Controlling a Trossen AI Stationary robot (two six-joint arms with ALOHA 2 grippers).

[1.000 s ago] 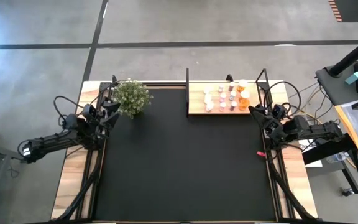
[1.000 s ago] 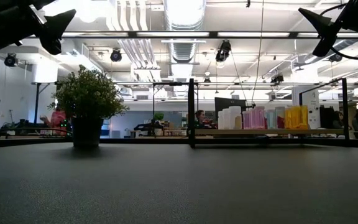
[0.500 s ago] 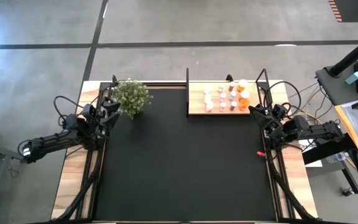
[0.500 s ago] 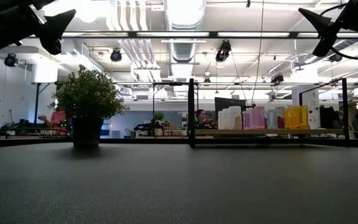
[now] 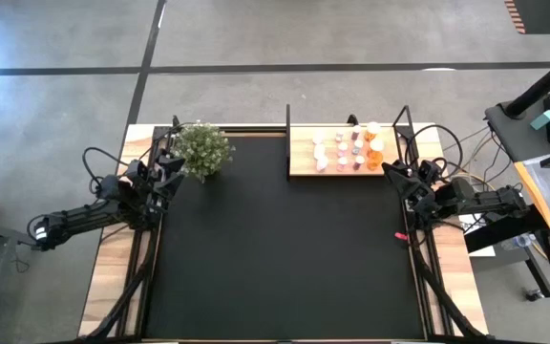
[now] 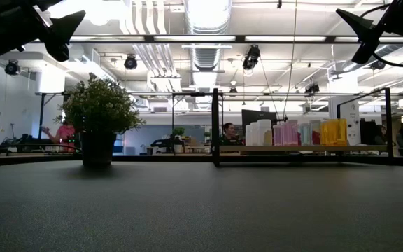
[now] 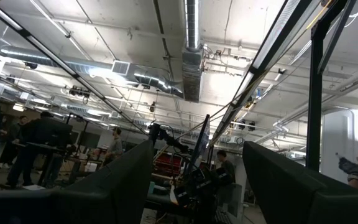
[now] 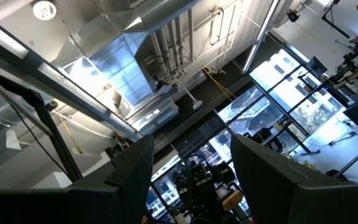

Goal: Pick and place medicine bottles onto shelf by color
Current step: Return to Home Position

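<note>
The medicine bottles (image 5: 351, 150) stand in rows across the middle of the shelf (image 5: 302, 155), a wooden board in a black frame at the table's far edge. In the low view the bottles (image 6: 296, 132) stand upright on their bases, grouped white, pink and orange. My left gripper (image 5: 173, 170) hangs at the table's left edge near the plant, tilted upward, open with nothing between its fingers (image 7: 197, 152). My right gripper (image 5: 396, 172) hangs at the right edge just in front of the shelf's right end, also tilted upward and open with nothing in it (image 8: 191, 146).
A potted green plant (image 5: 201, 148) stands at the far left of the black mat (image 5: 275, 258). A small red speck (image 5: 400, 235) lies by the mat's right edge. Black frame posts (image 6: 215, 126) rise at the shelf's ends. People move in the room beyond.
</note>
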